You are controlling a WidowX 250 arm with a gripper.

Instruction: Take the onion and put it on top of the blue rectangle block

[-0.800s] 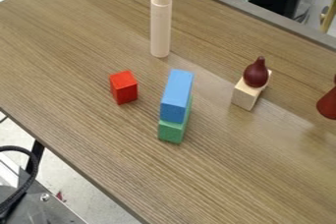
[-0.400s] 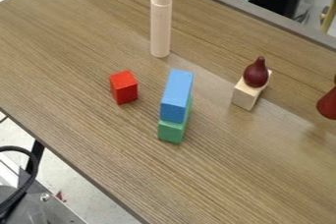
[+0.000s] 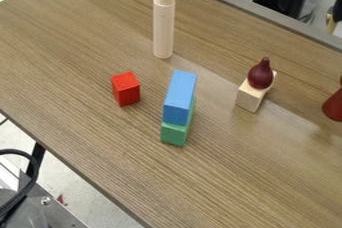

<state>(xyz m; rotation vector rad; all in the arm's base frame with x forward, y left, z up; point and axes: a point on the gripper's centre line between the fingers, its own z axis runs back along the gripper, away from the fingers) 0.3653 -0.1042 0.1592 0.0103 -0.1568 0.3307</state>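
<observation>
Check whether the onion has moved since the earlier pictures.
No; the onion still sits on the pale block, in the same spot relative to the table's far edge.

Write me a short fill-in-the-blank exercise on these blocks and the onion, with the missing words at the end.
The onion sits on a pale block made of ____.
Directly beneath the blue block is a lower block coloured ____.
Left of that stack in the picture stands a small block coloured ____.

Missing words: wood; green; red
</observation>
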